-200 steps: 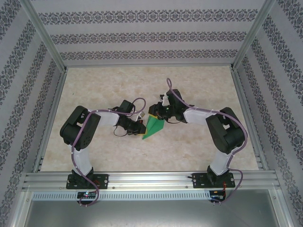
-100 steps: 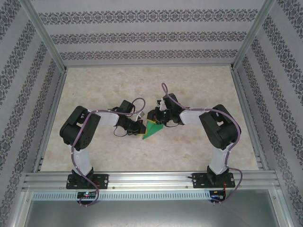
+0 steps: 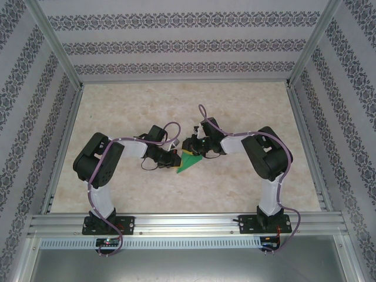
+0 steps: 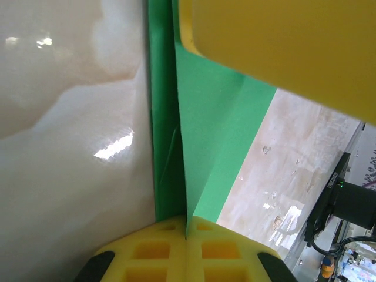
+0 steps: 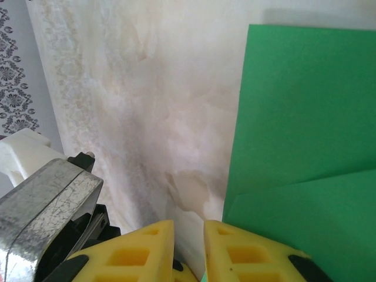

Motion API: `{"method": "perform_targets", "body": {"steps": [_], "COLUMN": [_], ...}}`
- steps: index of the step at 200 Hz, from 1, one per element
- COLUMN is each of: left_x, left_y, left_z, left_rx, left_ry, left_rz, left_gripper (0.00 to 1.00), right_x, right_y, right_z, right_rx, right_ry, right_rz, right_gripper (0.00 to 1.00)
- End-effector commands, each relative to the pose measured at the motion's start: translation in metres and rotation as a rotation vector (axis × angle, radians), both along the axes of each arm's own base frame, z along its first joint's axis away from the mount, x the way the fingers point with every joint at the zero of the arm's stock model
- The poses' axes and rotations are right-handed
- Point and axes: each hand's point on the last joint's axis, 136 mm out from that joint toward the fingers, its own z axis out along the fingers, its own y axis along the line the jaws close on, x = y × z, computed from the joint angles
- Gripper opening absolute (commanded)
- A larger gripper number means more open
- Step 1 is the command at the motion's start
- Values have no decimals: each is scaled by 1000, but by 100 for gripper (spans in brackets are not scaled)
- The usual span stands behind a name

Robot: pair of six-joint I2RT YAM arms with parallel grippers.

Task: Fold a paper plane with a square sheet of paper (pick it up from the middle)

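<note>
With the left fingers [image 4: 229,264] clamped on the folded green paper [image 3: 189,161] mid-surface [image 3: 247,111] and the right fingers [image 5: 247,252] slightly parted at its edge, the crease probably wants firm pressing without dragging the paper.

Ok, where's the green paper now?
Top view, middle of the table: the green paper, pinched at its left edge by the left gripper, the right gripper at its far edge.

Beige marble-look table [image 3: 117,106], damask-striped wall panels [image 3: 176,41], aluminium frame rail [image 3: 188,222] along the near edge
</note>
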Motion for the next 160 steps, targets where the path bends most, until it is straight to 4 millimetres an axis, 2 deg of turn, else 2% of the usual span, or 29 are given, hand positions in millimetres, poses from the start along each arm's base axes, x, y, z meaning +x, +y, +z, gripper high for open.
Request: {"method": "perform_targets", "body": {"steps": [1, 52, 92, 160], "left_x": [-15, -19, -18, -21], "left_y": [19, 20, 19, 13], "left_z": [-35, -34, -21, 0], "left_rx": [149, 168, 154, 115], "left_ry": [16, 12, -21, -66], "left_rz": [2, -11, -12, -30], "left_gripper": [5, 11, 17, 20], "right_x": [6, -1, -10, -16], "right_y": [0, -6, -14, -17], "right_z": [-5, -24, -38, -43], "right_rx": [6, -21, -54, -59], "right_ry": [-3, 33, 57, 65], "right_rz": [3, 1, 1, 6], "right_gripper": [21, 21, 21, 21]}}
